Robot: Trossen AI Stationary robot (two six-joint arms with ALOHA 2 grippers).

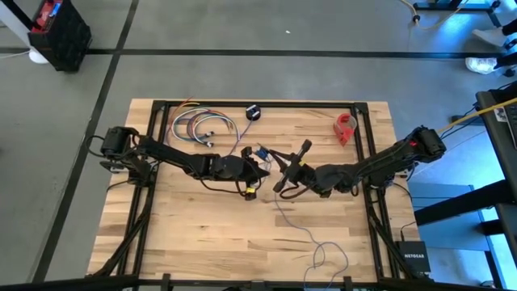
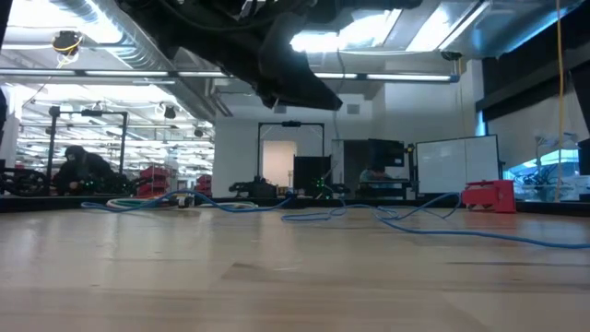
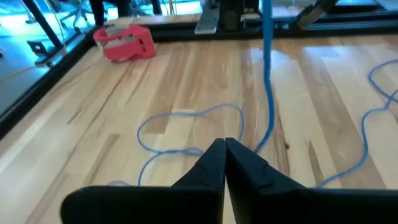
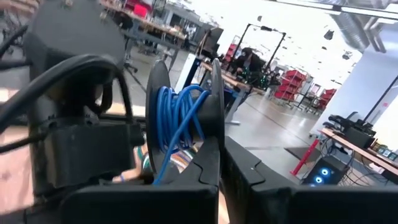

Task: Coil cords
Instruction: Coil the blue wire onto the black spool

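Mid-tabletop (image 1: pixel 202 234), the right gripper (image 1: pixel 280 179) pinched a partly wound spool (image 4: pixel 186 118) beside the left gripper (image 1: pixel 260 171), pressed together, while much cord (image 1: pixel 311 238) lay loose toward the near edge.

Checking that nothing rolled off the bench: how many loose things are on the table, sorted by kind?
Thin cord trailing over the wood: 1
Spool wound with cord, at the right gripper: 1
Small black round object near the far edge: 1
Bundle of multicoloured cables: 1
Red object: 1
Total: 5
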